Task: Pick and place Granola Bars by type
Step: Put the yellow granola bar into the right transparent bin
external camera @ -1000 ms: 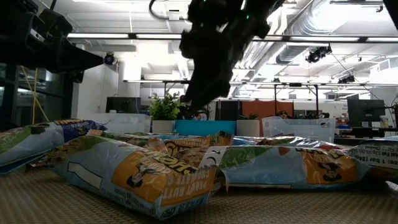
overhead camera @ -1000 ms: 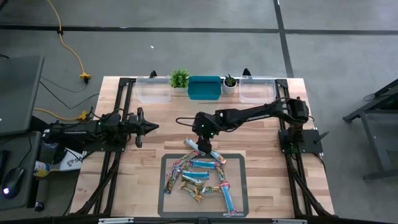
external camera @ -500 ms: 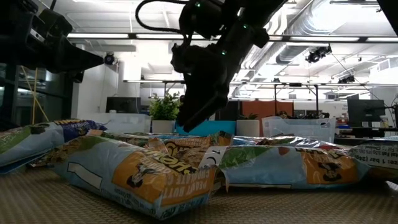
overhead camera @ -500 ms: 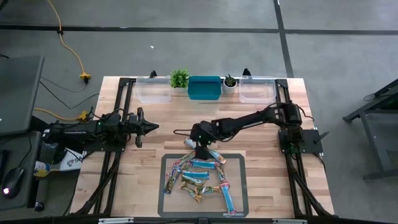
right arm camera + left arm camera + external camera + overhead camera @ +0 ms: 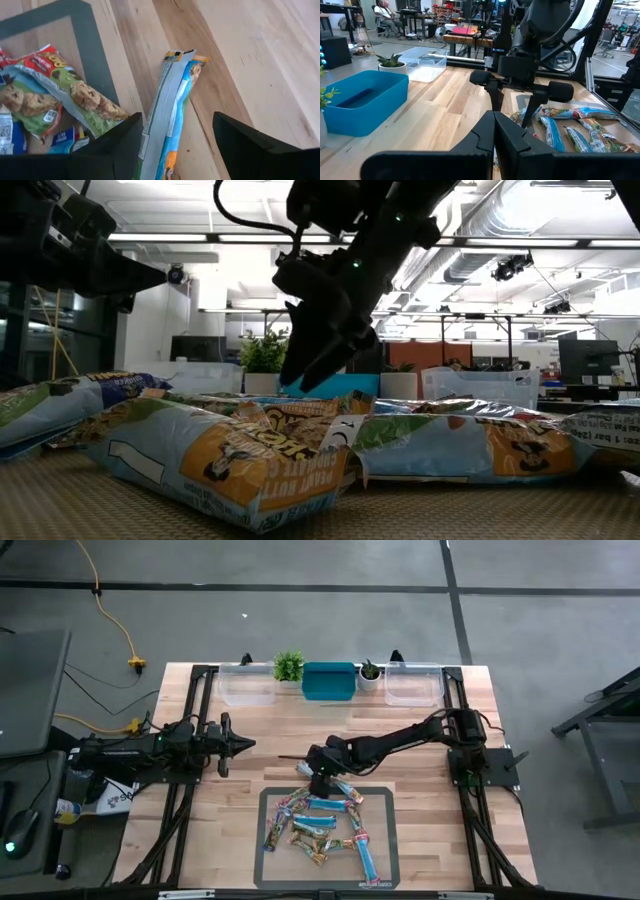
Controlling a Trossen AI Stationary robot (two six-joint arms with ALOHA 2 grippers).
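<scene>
Several granola bars (image 5: 325, 825) in light blue and red-brown wrappers lie heaped on a grey mat (image 5: 385, 802) near the table's front edge. One light blue bar (image 5: 175, 100) lies flat on the wood just past the mat's far edge. My right gripper (image 5: 175, 122) slants down over this bar, open, one finger on each side of it. In the high view the right gripper (image 5: 320, 777) is at the mat's far edge. My left gripper (image 5: 240, 745) waits shut and level at the table's left.
Along the far edge stand a clear bin (image 5: 248, 686), a teal bin (image 5: 329, 681) and another clear bin (image 5: 413, 686), with two small potted plants (image 5: 288, 666) between them. Bare wood lies between the bins and the mat.
My right gripper has sunk toward the light blue bar at the mat's far edge, shifting a little toward the near edge, and its wrist has rolled. Its fingers stay open. The bars have not moved.
</scene>
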